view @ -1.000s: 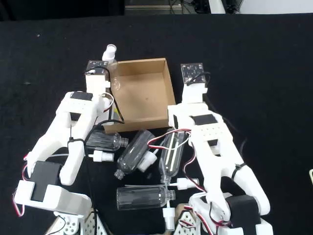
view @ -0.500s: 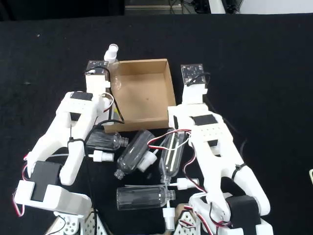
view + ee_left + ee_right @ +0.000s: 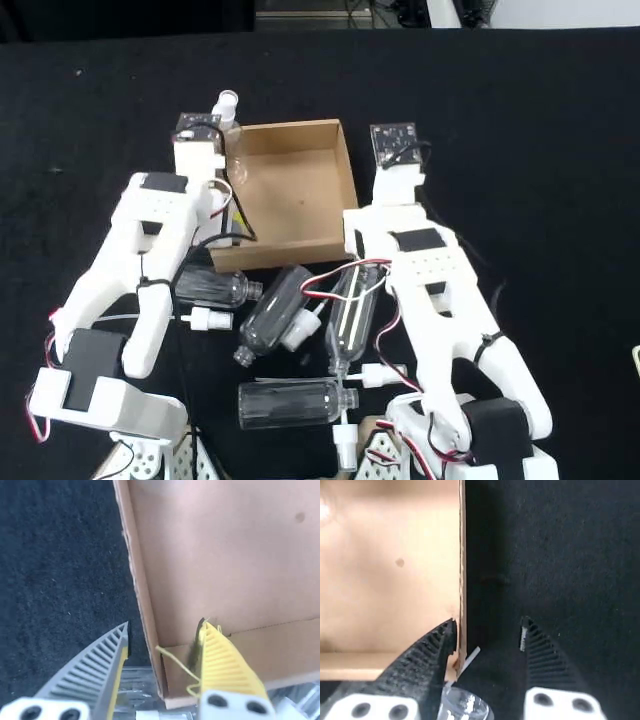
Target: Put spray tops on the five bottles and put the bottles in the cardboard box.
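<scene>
1. Fingers [image 3: 220, 665] of your left gripper [image 3: 164, 625] are spread, one on each side of the cardboard box [image 3: 300, 200] wall.
2. Your right gripper [image 3: 489, 621] is spread too, astride the opposite wall.
3. One capped bottle [image 3: 228, 110] stands at the box's far corner, on the left arm's side.
4. Four open bottles [image 3: 295, 403] lie on the table [image 3: 560, 150] in front of the box, with loose spray tops [image 3: 205, 320] among them.

Black table cover [image 3: 560, 150] — cables [image 3: 420, 12] past far edge.

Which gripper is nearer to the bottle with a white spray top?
Left. The left gripper straddles the box wall beside that bottle; the right gripper is at the opposite wall.
</scene>
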`<control>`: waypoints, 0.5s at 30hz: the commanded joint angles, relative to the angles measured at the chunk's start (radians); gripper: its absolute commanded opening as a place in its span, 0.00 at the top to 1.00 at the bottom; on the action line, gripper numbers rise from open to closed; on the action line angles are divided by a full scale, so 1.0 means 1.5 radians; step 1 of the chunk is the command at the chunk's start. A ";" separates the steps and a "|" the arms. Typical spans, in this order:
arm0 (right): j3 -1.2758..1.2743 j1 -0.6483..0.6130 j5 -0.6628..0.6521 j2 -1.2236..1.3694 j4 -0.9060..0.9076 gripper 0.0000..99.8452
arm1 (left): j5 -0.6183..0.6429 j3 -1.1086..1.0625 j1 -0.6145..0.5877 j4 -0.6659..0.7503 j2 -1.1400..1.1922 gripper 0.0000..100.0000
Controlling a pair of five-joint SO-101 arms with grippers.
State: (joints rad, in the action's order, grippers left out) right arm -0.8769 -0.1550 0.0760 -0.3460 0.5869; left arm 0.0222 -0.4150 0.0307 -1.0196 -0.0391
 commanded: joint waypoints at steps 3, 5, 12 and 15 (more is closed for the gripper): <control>0.064 0.013 0.003 -0.028 -0.006 0.80 | -0.010 0.099 0.004 -0.060 -0.012 0.79; 0.068 0.013 0.003 -0.037 -0.006 0.80 | -0.010 0.114 -0.001 -0.076 -0.012 0.79; 0.062 0.016 0.003 -0.171 0.061 0.80 | -0.012 0.156 -0.001 -0.162 -0.086 0.79; 0.060 0.017 0.003 -0.228 0.107 0.80 | -0.062 0.148 -0.019 -0.195 -0.168 0.79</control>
State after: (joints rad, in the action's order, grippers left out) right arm -0.8339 -0.1519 0.0760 -0.5900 0.6912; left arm 0.0146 -0.2432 0.0307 -1.2528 -0.1174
